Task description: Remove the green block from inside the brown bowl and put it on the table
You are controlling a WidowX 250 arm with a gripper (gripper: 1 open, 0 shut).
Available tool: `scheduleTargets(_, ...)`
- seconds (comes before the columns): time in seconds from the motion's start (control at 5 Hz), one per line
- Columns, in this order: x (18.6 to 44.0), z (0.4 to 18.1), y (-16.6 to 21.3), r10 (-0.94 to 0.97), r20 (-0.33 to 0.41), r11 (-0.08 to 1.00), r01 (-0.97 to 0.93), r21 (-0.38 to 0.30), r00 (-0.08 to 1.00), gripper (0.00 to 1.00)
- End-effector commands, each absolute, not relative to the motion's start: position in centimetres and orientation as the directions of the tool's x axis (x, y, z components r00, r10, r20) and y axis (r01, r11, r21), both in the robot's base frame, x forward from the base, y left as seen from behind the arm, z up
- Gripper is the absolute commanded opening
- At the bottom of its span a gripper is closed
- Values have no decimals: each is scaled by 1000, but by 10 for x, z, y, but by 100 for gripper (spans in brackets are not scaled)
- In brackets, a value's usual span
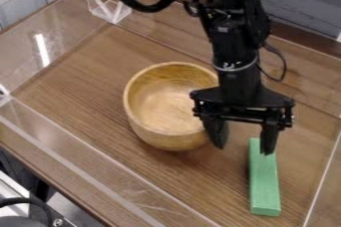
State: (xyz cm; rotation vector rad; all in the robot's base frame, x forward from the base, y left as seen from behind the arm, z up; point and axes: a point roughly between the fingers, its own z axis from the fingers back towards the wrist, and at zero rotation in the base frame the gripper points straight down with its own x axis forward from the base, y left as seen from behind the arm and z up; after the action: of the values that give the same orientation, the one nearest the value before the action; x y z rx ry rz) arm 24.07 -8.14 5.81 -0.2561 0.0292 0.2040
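Tool (244, 139) wide open, holding nothing.

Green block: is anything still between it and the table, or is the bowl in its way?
Nothing visible does. The green block already lies flat on the table, outside the brown bowl, which looks empty. The open end effector stands over the block's far end.

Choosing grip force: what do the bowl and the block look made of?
The brown bowl looks like light wood, smooth with faint grain inside. The green block is uniformly bright green with crisp edges, maybe painted wood or plastic; I cannot tell which.
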Motion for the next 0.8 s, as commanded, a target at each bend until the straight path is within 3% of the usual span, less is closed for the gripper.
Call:
scheduleTargets(0.0, 253, 67, -80, 212, -5, 941, -205, -270, 977, 100)
scheduleTargets(0.6, 255, 57, -82, 225, -3, 936, -217, -275, 974, 100)
